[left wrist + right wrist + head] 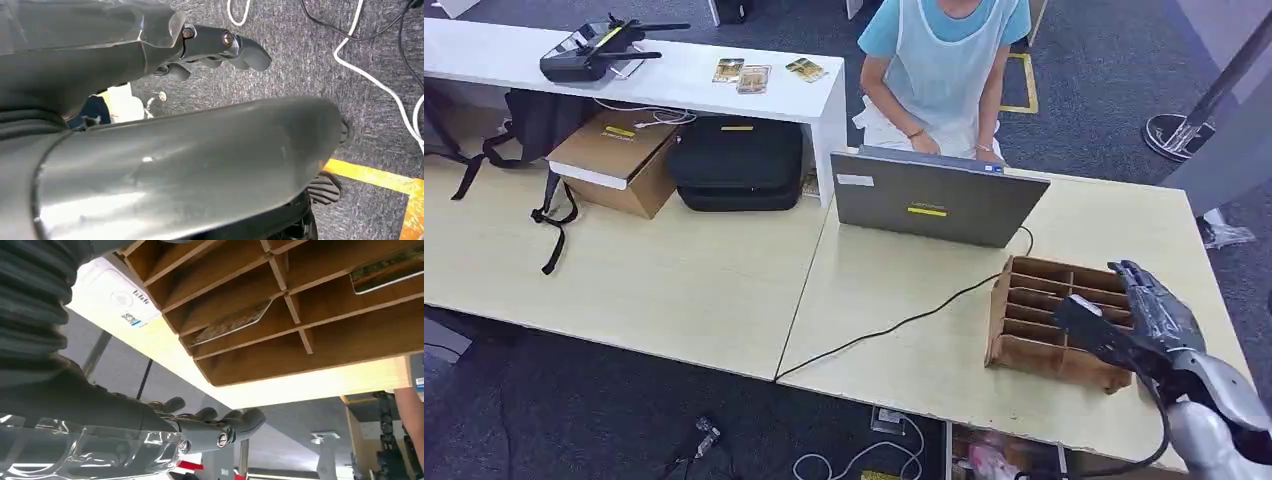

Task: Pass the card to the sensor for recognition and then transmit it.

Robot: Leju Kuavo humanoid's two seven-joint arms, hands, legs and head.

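A brown wooden rack with several compartments lies on the light table near its right end. My right hand hovers at the rack's right side, fingers spread, holding nothing. In the right wrist view the hand sits just off the rack. One patterned card lies in a middle slot and another card in a slot farther along. A white sensor pad lies on the table beside the rack. My left hand hangs over the carpet with nothing in it.
A grey laptop stands behind the rack, with a person seated at it. A black cable runs across the table to the front edge. Three loose cards lie on the white desk at the back.
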